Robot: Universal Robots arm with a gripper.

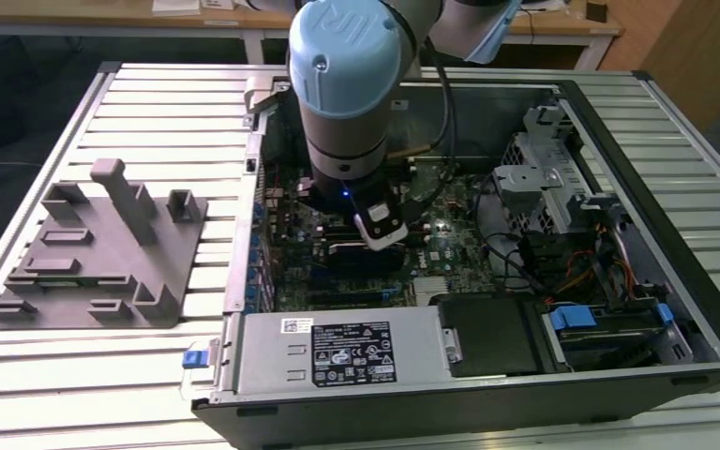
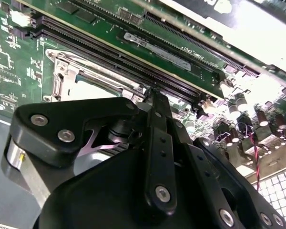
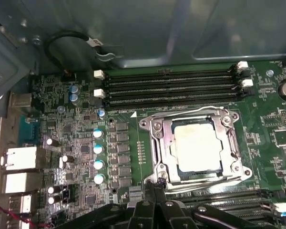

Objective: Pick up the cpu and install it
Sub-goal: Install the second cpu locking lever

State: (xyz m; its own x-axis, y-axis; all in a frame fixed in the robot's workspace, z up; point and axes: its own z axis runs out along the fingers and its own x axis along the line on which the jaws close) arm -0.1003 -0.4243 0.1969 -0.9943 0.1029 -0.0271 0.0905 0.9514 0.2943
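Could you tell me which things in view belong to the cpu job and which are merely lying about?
Job:
cpu, lying in the socket frame
gripper, at the frame's edge

Lying about:
memory slots
grey fixture block
labelled metal box

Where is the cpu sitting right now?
In the first wrist view the cpu lies flat inside the metal socket frame on the motherboard, between memory slot rows, with the gripper at the frame's edge.
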